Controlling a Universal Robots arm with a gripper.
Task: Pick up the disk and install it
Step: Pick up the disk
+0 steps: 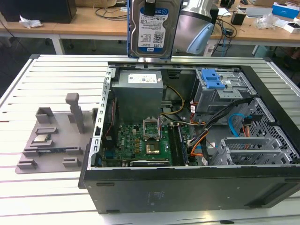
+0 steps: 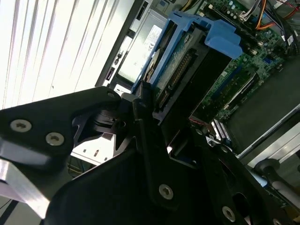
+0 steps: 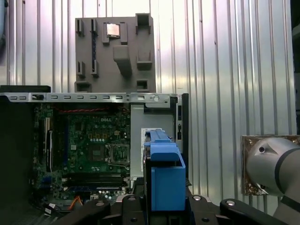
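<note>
The disk (image 1: 152,29) hangs above the open computer case (image 1: 187,192).
The claw (image 2: 171,123) pinches the disk by its flat faces, upright at the exterior view's top centre, over the power supply (image 1: 139,86) and slatted tabletop (image 1: 56,70).

My claw (image 2: 161,112) grips the disk (image 1: 152,28) in open air over the far edge of the case (image 1: 187,187), touching nothing. The case lies open on top. Inside it, on the exterior view's left, the power supply (image 1: 138,96) fills the far corner, and the circuit board (image 1: 136,143) lies low on its near side. On the exterior view's right stand the drive cage (image 1: 220,93), far, and a metal bracket (image 1: 253,150), near, with cables (image 1: 220,119) strung between them. Open table (image 1: 56,75) lies beyond the grey tray (image 1: 51,136).
</note>
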